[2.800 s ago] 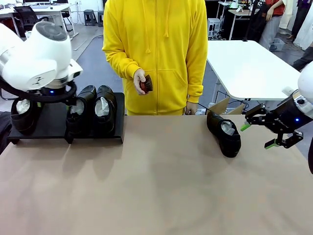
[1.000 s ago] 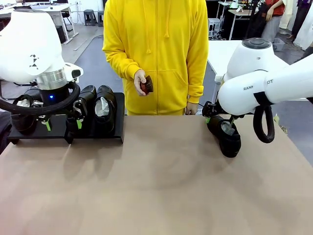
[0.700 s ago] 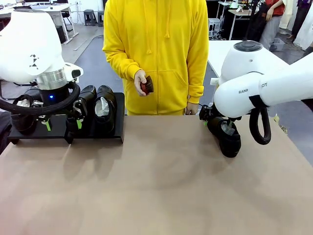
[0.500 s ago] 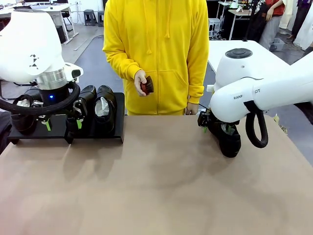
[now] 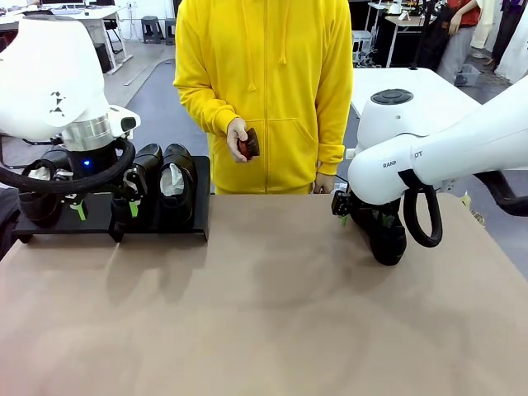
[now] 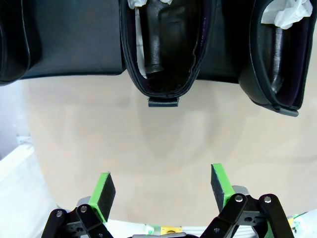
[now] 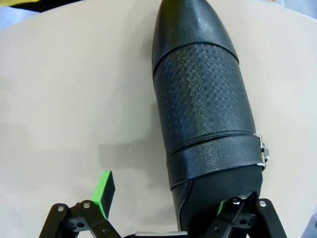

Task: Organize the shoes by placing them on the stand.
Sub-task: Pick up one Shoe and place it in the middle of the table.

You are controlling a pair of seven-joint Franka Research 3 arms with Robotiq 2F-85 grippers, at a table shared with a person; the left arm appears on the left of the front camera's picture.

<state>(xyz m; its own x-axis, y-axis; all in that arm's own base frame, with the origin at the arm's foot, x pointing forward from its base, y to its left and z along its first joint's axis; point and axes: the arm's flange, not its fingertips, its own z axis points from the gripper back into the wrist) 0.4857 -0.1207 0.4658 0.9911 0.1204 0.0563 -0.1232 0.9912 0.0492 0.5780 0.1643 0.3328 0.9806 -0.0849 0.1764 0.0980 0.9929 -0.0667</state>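
Three black shoes stand on the black stand (image 5: 169,223): one at its left end (image 5: 37,196) and two side by side at its right (image 5: 146,175) (image 5: 176,177). My left gripper (image 5: 106,210) hangs open just in front of the stand. In the left wrist view it (image 6: 162,186) is empty above the tabletop, facing a shoe's heel (image 6: 166,47). A fourth shoe (image 5: 386,238) lies on the table at the right. My right gripper (image 7: 166,198) is open at its middle: one green pad (image 7: 103,192) shows left of the shoe, and the shoe hides the other finger.
A person in a yellow hoodie (image 5: 264,91) stands at the far edge and holds a small reddish-brown brush (image 5: 247,144). The bare tan tabletop (image 5: 264,313) stretches between the stand and the right shoe. A white table (image 5: 429,115) stands behind at the right.
My right arm has swung in from the right and come down over the lone shoe, drifting left. My left arm has turned upright at the stand and then held still.
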